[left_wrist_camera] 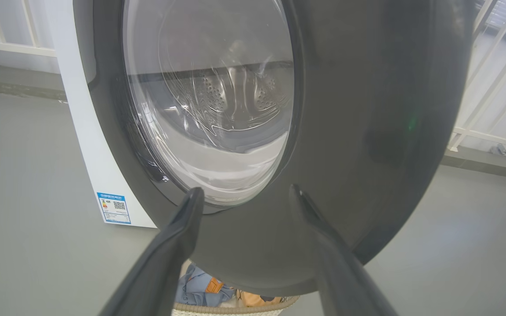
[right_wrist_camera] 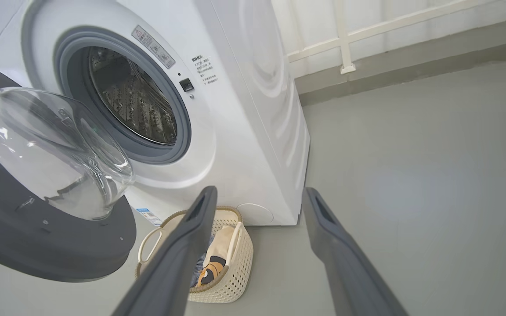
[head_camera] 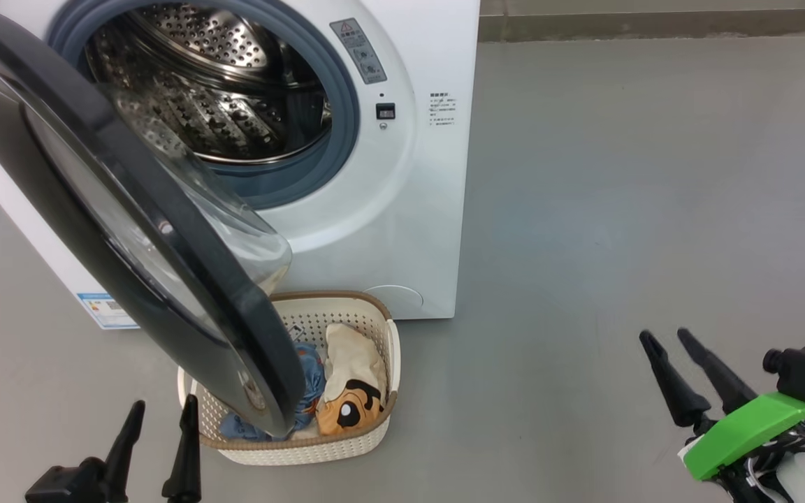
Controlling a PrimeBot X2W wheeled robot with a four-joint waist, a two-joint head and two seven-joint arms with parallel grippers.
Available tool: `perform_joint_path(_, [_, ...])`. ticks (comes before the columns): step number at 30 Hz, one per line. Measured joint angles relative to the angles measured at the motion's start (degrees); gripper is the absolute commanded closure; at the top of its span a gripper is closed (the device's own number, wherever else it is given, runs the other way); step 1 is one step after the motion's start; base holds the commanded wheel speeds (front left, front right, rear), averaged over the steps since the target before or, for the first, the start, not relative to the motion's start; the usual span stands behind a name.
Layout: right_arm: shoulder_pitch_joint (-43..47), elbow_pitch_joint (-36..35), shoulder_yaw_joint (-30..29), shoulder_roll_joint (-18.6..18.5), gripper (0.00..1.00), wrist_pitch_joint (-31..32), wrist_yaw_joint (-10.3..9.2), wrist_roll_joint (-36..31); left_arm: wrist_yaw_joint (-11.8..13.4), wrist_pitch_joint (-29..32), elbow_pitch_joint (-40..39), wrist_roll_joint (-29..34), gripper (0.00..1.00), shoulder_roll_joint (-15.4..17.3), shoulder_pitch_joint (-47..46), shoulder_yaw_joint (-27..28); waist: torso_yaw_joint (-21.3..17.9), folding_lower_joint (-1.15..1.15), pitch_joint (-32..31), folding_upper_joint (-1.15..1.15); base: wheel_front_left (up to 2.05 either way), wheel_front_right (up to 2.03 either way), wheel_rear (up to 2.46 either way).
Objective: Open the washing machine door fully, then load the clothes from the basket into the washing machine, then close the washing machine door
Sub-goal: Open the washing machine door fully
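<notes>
Risks knocking the door (head_camera: 130, 209), half-swung over the basket (head_camera: 318, 450), when reaching for clothes (head_camera: 350, 391); left gripper (head_camera: 165, 402) beside the basket, right gripper (head_camera: 662, 332) well apart, both spread, empty.

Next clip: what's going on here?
The round black-rimmed glass door of the white front-loading washing machine stands partly open, overhanging the cream perforated plastic basket. The two small garments, one blue and one cream, lie in the basket. The left claw and right claw are open and hold nothing.
</notes>
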Motion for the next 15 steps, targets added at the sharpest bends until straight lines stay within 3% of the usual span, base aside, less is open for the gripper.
perform_joint_path(8, [6.2, -5.1, -12.8, 5.8, 0.00, 0.0, 0.00, -14.7, 0.0, 0.0, 0.0, 0.2, 0.00, 0.0, 0.1, 0.1, 0.6, 0.00, 0.1, 0.00, 0.00, 0.00, 0.00])
perform_joint_path(15, [9.7, -6.4, -16.8, 8.5, 0.00, 0.0, 0.00, -23.3, 0.0, 0.0, 0.0, 0.2, 0.00, -0.1, 0.1, 0.2, 0.9, 0.00, 0.2, 0.00, 0.00, 0.00, 0.00])
